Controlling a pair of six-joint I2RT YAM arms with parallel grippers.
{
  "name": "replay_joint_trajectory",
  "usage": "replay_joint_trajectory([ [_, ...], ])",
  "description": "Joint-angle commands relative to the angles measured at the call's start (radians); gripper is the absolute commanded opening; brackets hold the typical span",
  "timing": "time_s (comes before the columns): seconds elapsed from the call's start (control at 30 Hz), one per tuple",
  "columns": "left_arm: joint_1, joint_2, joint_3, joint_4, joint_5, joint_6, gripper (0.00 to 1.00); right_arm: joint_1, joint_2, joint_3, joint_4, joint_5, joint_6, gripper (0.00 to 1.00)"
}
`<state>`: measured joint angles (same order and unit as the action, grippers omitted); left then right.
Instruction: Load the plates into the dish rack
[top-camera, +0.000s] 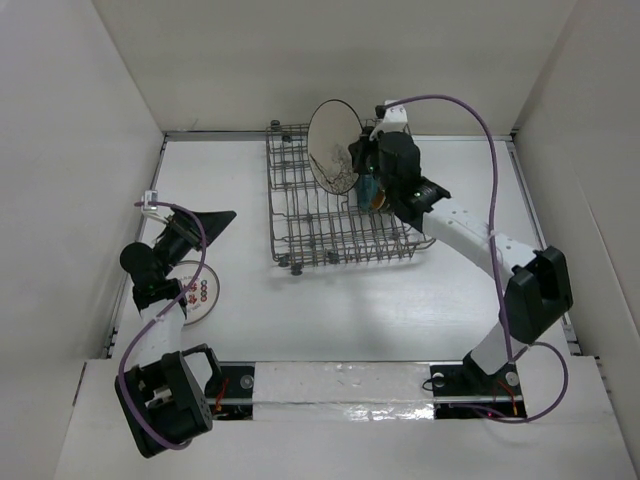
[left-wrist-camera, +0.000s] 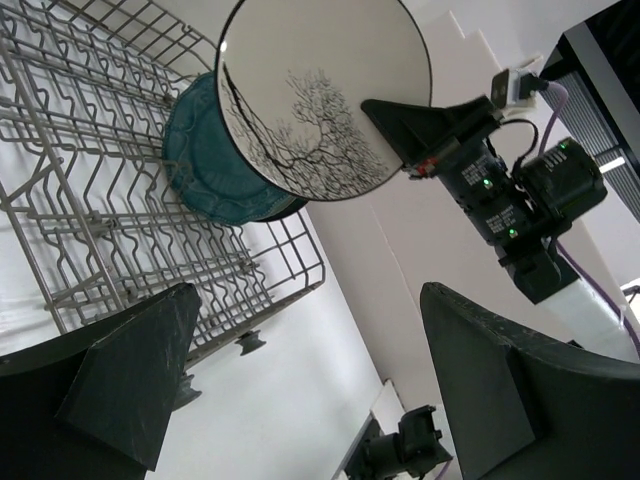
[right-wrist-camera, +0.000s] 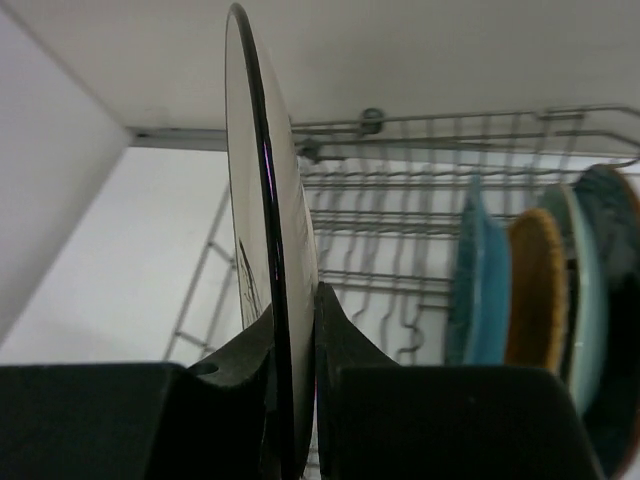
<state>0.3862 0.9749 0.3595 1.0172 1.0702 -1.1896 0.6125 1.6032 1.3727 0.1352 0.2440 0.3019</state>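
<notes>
Left fingers (left-wrist-camera: 120, 390): two matte black, wedge-shaped pads spread wide with nothing between them. They hang over the left side of the tabletop (top-camera: 400, 300), well apart from the rack.
White plate (top-camera: 198, 290): round and glossy, with small red characters. It lies flat on the tabletop under the left arm, which partly hides it, and outside the rack.
Tabletop: a smooth white board enclosed by white walls.
Dish rack (top-camera: 310, 215): a rectangular basket of grey metal wire with rows of bent upright tines and small dark round feet. It stands toward the far side of the tabletop, near its middle.
Cream plate (left-wrist-camera: 320, 100): round and glazed, with a thin dark rim and a black bare-branched tree drawn on its face. It is held on edge, near upright, over the far middle part of the rack, with the drawn face toward the left arm. Whether its lower rim touches the wires cannot be told.
Right fingers (right-wrist-camera: 350, 350): black and narrowed onto the cream plate's rim, one pad pressed against each face.
Racked plates: four stand on edge between the tines, to the right of the held plate and apart from it in the right wrist view. In order they are:
- scalloped teal plate (right-wrist-camera: 480, 280)
- orange plate (right-wrist-camera: 535, 290), matte with a woven look
- pale mint plate (right-wrist-camera: 578, 280)
- dark teal plate (right-wrist-camera: 612, 300)
</notes>
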Motion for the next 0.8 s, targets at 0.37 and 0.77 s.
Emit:
replay_joint_trajectory([
  [0.37, 0.0, 0.03, -0.044, 0.236, 0.047, -0.099, 0.92, 0.036, 0.273, 0.313, -0.052, 0.508, -0.23, 0.0],
  [0.77, 0.0, 0.005, -0.025, 0.106, 0.022, -0.019, 0.89, 0.036, 0.302, 0.249, -0.068, 0.436, -0.12, 0.0],
])
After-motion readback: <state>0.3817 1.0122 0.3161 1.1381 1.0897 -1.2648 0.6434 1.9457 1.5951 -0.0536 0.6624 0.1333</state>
